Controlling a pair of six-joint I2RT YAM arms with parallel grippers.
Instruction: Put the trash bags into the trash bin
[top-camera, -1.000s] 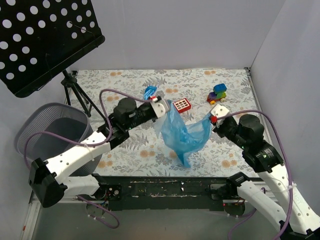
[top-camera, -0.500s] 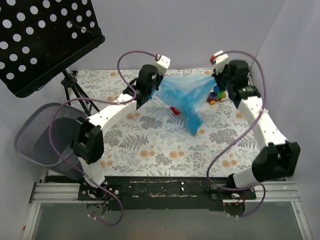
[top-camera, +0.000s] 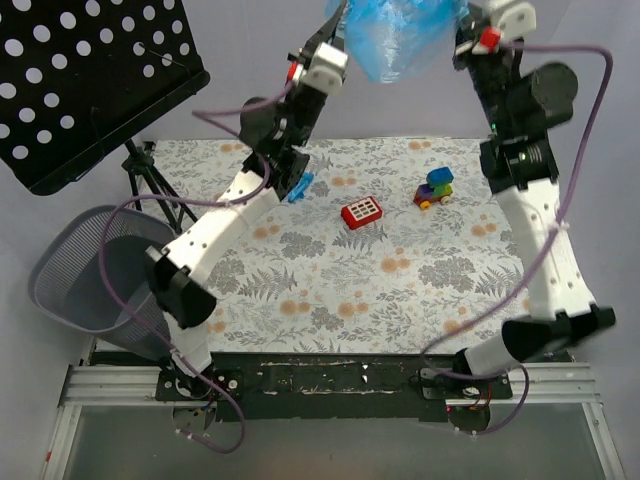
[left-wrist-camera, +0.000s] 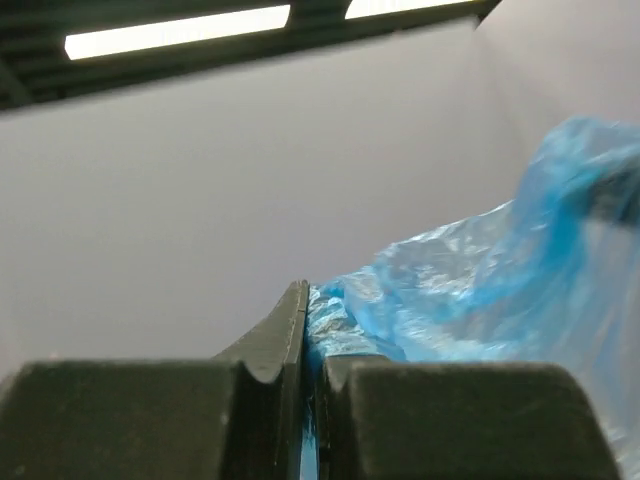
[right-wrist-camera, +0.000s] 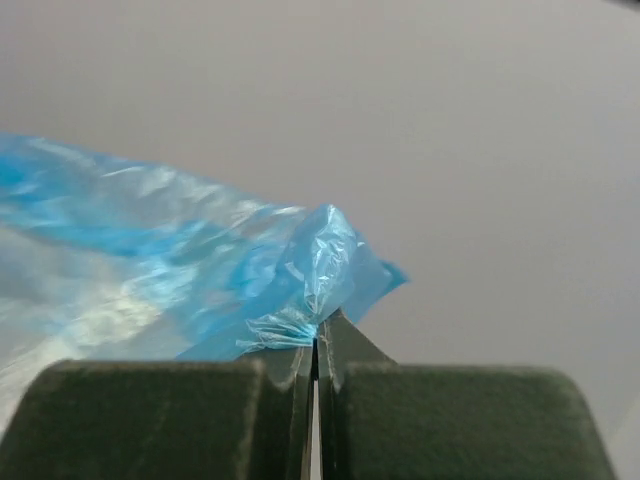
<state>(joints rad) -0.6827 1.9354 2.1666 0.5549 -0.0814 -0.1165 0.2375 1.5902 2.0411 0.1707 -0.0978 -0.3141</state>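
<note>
Lifted the blue bag (top-camera: 400, 30) high off the table (top-camera: 300, 290).
Pinching its ends in left jaws and right jaws, top middle; looks ready for the bin (top-camera: 80, 270), lower left.

The floral-patterned counter (top-camera: 330, 290) carries a red toy block (top-camera: 361, 212) near centre and a multicoloured toy-brick car (top-camera: 435, 188) to its right.
</note>
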